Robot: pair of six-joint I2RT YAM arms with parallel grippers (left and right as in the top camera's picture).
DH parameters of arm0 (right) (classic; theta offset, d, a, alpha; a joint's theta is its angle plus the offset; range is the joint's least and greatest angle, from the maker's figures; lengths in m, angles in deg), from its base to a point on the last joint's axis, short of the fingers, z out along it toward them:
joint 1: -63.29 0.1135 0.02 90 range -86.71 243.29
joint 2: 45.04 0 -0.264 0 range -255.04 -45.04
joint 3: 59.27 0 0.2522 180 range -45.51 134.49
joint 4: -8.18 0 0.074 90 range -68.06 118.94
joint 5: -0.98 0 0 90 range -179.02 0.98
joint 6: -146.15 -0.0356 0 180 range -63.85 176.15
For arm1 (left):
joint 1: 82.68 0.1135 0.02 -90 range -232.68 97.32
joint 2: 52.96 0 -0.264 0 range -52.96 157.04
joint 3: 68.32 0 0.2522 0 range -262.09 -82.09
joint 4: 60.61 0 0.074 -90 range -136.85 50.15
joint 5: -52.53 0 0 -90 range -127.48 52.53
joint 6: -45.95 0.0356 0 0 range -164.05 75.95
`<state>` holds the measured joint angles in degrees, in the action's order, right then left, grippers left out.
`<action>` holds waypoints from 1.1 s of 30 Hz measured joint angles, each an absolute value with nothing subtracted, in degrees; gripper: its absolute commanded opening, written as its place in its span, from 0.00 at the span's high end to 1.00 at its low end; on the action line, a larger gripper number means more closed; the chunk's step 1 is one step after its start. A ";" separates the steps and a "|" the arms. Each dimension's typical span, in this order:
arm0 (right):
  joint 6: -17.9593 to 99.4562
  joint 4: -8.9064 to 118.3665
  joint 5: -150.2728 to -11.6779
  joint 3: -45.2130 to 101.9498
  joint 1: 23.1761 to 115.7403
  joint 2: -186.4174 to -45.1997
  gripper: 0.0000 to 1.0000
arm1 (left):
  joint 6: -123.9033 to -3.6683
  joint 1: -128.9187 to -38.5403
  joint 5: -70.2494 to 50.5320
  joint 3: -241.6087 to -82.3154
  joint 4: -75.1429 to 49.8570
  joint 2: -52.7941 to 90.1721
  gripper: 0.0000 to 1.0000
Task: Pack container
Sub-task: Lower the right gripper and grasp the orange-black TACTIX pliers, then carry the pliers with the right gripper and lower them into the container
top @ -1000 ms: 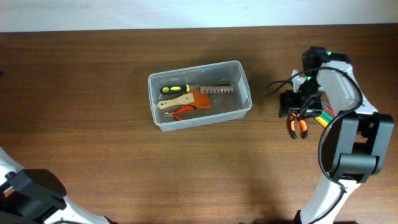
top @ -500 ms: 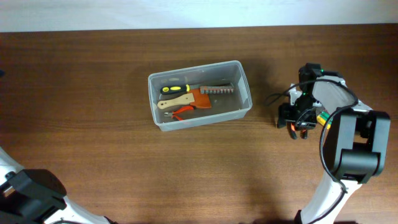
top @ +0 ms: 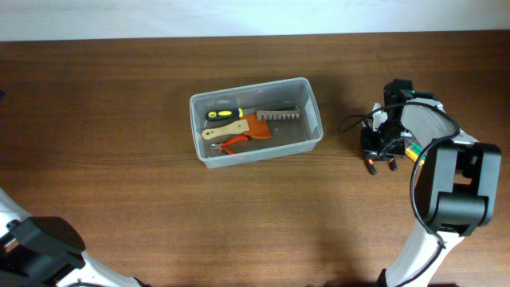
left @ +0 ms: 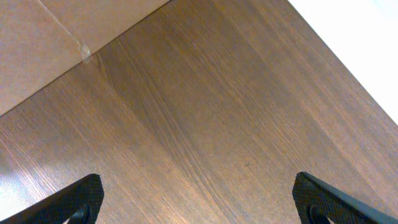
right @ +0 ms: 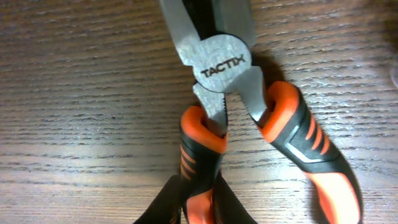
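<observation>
The container (top: 315, 119), a clear plastic tub, stands at the table's middle and holds a yellow-handled screwdriver (top: 225, 114), small orange pliers (top: 235, 143) and a grey bit holder (top: 279, 115). Far to its right, orange-and-black pliers (top: 372, 167) lie on the wood under my right gripper (top: 381, 150). In the right wrist view the pliers (right: 224, 59) have steel jaws marked TACTIX. My right gripper (right: 199, 199) is shut on their left handle; the other handle (right: 305, 143) splays free. My left gripper (left: 199, 199) is open over bare wood, nothing between its fingertips (left: 81, 196).
A yellow-and-green item (top: 413, 150) peeks out beside the right arm, mostly hidden by it. A black cable (top: 355, 119) loops left of the right wrist. The table's back edge meets a white wall (top: 239, 16). The left arm's base (top: 36, 247) sits at the front left corner.
My right gripper has closed from wide open onto one handle of the pliers and dropped over them, now covering most of the tool in the overhead view. The left arm has not moved.
</observation>
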<state>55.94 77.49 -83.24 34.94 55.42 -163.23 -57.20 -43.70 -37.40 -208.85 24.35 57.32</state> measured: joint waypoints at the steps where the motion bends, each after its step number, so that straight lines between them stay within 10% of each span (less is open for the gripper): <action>1: 55.98 77.43 -83.13 34.94 55.42 -163.23 0.89 | -57.20 -43.70 -37.40 -208.85 24.33 57.32 0.01; 19: 55.94 94.19 -83.02 53.97 58.41 -159.84 0.96 | -57.20 -43.70 -37.40 -208.85 24.33 57.32 0.01; 33: 74.28 95.09 -81.99 75.15 88.59 -150.18 0.96 | -57.20 -43.70 -37.40 -208.85 24.33 57.32 0.01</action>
<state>74.28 95.09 -81.99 75.15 88.59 -150.18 -57.20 -43.70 -37.40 -208.85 24.33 57.32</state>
